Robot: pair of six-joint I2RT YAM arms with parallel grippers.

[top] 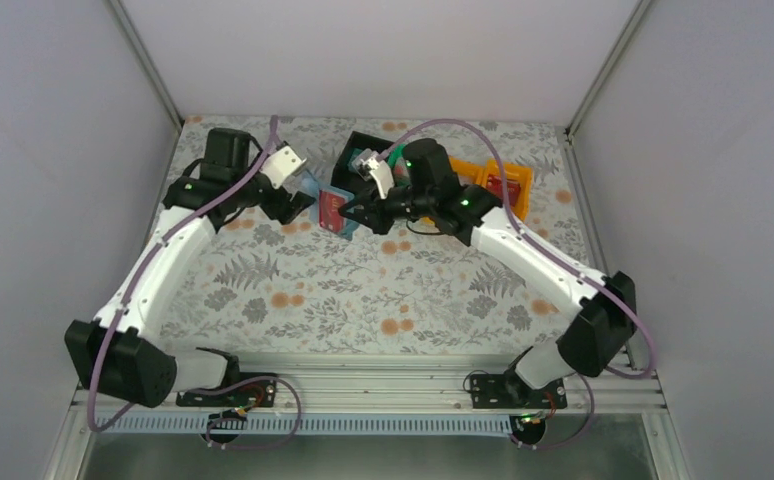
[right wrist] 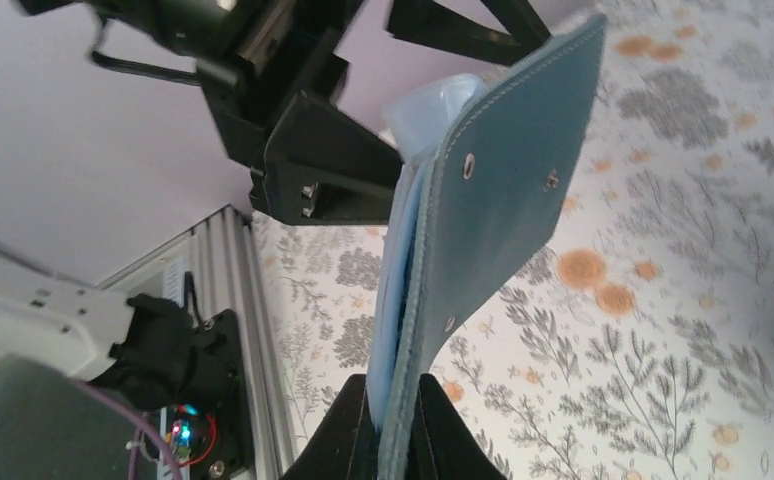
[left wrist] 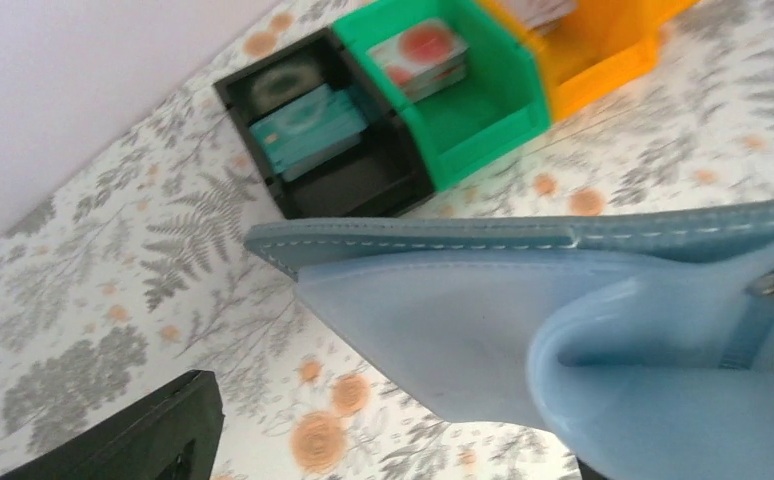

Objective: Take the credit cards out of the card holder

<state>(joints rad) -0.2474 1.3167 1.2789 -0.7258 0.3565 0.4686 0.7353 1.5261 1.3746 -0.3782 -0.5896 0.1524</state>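
Note:
The blue-teal card holder (right wrist: 483, 200) hangs upright above the table between my two grippers. My right gripper (right wrist: 400, 430) is shut on its lower edge. In the left wrist view its pale blue inner pocket (left wrist: 483, 330) fills the right side. My left gripper (left wrist: 393, 445) is open, with one black finger (left wrist: 133, 430) at the lower left and the pocket in the gap. In the top view a red card (top: 331, 208) shows in the holder (top: 311, 187), between the left gripper (top: 296, 203) and the right gripper (top: 356, 212).
Four bins stand in a row at the back. The black bin (left wrist: 363, 180) holds teal cards (left wrist: 308, 125). The green bin (left wrist: 483, 110) holds pale cards with red marks (left wrist: 423, 55). Two orange bins stand beside it. The table has a floral cloth (top: 363, 290).

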